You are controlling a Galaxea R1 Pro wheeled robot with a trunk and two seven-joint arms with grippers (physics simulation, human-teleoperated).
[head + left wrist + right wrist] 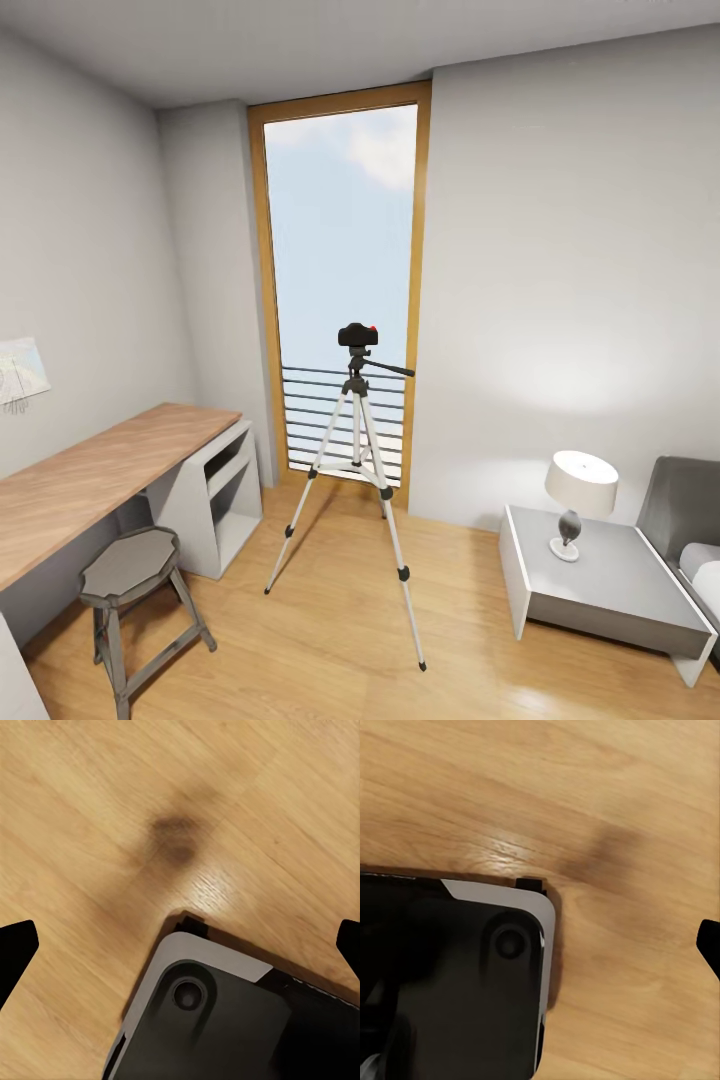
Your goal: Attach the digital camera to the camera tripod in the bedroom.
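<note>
Bedroom window (340,290) behind tripod (352,470), camera (357,335) on its head. My jaws: both spread wide, empty, over floor (82,817).

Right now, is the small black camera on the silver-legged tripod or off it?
On it: the small black camera sits upright atop the silver-legged tripod head, before the window.

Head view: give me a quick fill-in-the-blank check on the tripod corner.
The digital camera sits on top of the camera ____.
The tripod stands in front of the tall ____.
The stool stands beside the wooden ____.
The lamp rests on the grey ____.

Missing words: tripod; window; desk; side table
</note>
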